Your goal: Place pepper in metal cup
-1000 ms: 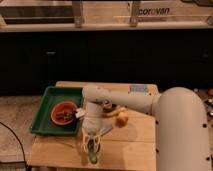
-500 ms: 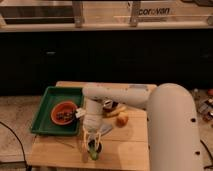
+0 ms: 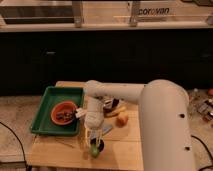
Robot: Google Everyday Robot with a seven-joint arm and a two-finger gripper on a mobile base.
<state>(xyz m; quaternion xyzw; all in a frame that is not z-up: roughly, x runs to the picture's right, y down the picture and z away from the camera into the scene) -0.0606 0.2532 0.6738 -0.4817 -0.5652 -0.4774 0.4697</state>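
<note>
Pepper [image 3: 93, 151] seemingly pinched in downward-pointing gripper [image 3: 94, 145] jaws, arm bent low over table [image 3: 65, 155] front edge.

an orange bowl [image 3: 63, 113] sits in a green tray [image 3: 47, 98]; a round orange fruit [image 3: 122, 120] lies on the wooden table [image 3: 120, 150].

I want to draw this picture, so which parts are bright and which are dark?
In the camera view the wooden table and white arm are lit; the wall behind is nearly black; the shelf on top glows pale. The whole view is soft and blurry. The gripper hangs over the table's front edge, above the pepper and a dark cup, which blur together. The orange bowl sits in the green tray.
</note>
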